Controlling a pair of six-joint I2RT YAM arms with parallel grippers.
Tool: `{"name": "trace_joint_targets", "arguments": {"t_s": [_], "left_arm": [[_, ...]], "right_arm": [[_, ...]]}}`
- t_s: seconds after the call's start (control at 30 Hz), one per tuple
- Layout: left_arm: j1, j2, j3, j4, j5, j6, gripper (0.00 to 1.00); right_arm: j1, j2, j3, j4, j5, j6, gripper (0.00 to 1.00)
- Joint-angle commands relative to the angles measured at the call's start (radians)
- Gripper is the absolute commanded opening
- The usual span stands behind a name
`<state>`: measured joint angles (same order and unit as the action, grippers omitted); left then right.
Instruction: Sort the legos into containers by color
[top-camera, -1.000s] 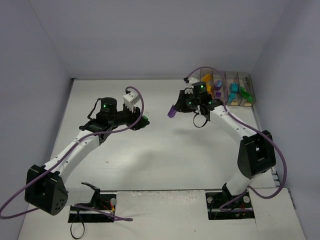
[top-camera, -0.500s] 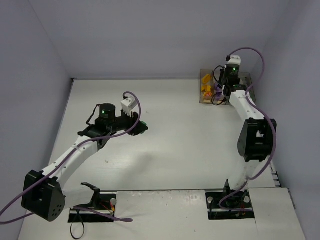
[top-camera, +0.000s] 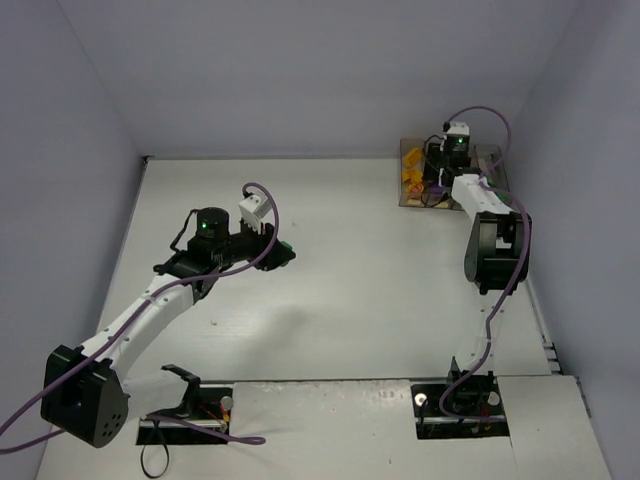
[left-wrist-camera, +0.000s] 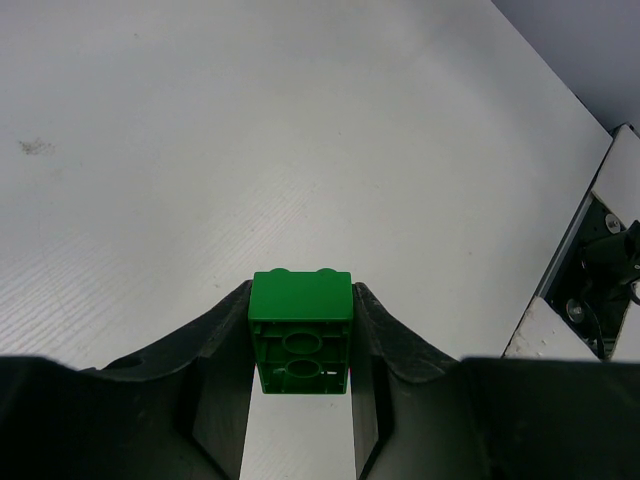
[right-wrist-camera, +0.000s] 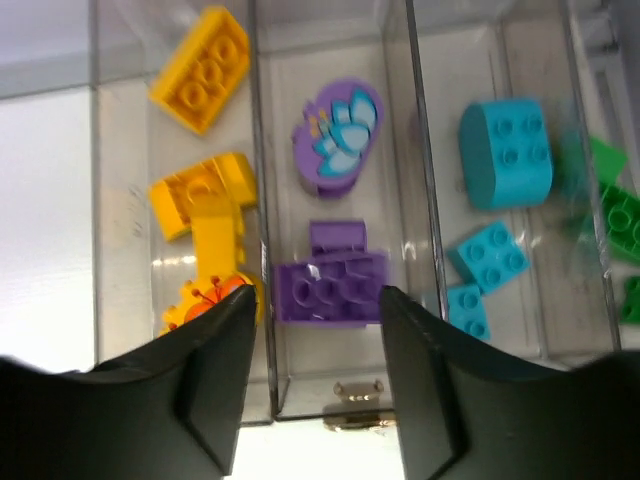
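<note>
The containers (right-wrist-camera: 420, 150), a row of four joined clear bins, stand at the far right corner of the table (left-wrist-camera: 300, 120), and most of the legos lie sorted in them. In the right wrist view, the leftmost bin holds yellow bricks (right-wrist-camera: 205, 190), with an orange piece at its near end partly hidden behind a finger. The next bin holds purple bricks (right-wrist-camera: 330, 290) and a rounded purple piece with a flower print (right-wrist-camera: 338, 135). The third bin holds teal bricks (right-wrist-camera: 505, 150), and the rightmost holds green bricks (right-wrist-camera: 620, 215), seen only in part at the frame's edge. The right gripper (right-wrist-camera: 318, 305) hangs directly above the containers, over the purple bin. Its jaws stand partly apart and nothing is caught between them; the purple bricks show through the gap, lying on the bin's floor. One green brick (left-wrist-camera: 300, 330) is well apart from the containers, off to their left and nearer the arm bases, above the bare middle of the table. The left gripper (left-wrist-camera: 302, 295) has it clamped between its two fingers, the jaws closed against its sides, with the hollow underside facing the wrist camera and the studs pointing away.
</note>
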<state>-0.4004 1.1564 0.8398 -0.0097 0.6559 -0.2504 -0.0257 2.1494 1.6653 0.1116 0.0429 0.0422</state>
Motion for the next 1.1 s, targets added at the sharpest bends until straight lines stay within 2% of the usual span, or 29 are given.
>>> {"name": "trace_joint_targets", "arguments": {"t_s": [0.0, 0.07, 0.1, 0.23, 0.27, 0.33, 0.43, 0.5, 0.57, 0.87, 1.07], "left_arm": [[-0.005, -0.026, 0.018, 0.086, 0.01, -0.007, 0.04], [-0.005, -0.023, 0.016, 0.1, 0.019, -0.01, 0.06], [-0.006, -0.021, 0.018, 0.111, 0.025, -0.006, 0.06], [-0.006, -0.017, 0.022, 0.129, 0.034, 0.029, 0.07], [-0.006, -0.017, 0.022, 0.134, 0.019, 0.03, 0.07], [-0.005, -0.009, 0.034, 0.146, -0.002, 0.017, 0.07], [-0.005, 0.028, 0.071, 0.165, -0.059, -0.087, 0.07], [-0.003, 0.045, 0.081, 0.203, -0.047, -0.122, 0.07], [-0.011, 0.063, 0.084, 0.237, -0.035, -0.13, 0.07], [-0.029, 0.012, 0.053, 0.189, -0.025, 0.117, 0.07], [-0.049, -0.014, 0.061, 0.1, -0.059, 0.324, 0.09]], "right_arm": [[-0.005, -0.1, 0.091, 0.028, -0.034, -0.011, 0.54], [-0.003, -0.135, 0.085, 0.0, -0.095, 0.005, 0.62], [-0.003, -0.181, 0.076, -0.009, -0.118, 0.016, 0.63], [0.02, -0.308, -0.004, -0.038, -0.314, 0.108, 0.58], [0.062, -0.331, -0.022, -0.041, -0.387, 0.134, 0.56], [0.104, -0.399, -0.09, -0.047, -0.429, 0.151, 0.56], [0.197, -0.483, -0.211, -0.017, -0.518, 0.188, 0.56], [0.248, -0.548, -0.313, 0.052, -0.636, 0.243, 0.57], [0.288, -0.591, -0.358, 0.08, -0.681, 0.322, 0.57], [0.42, -0.629, -0.378, 0.053, -0.828, 0.453, 0.63], [0.5, -0.622, -0.388, 0.045, -0.853, 0.501, 0.64]]}}
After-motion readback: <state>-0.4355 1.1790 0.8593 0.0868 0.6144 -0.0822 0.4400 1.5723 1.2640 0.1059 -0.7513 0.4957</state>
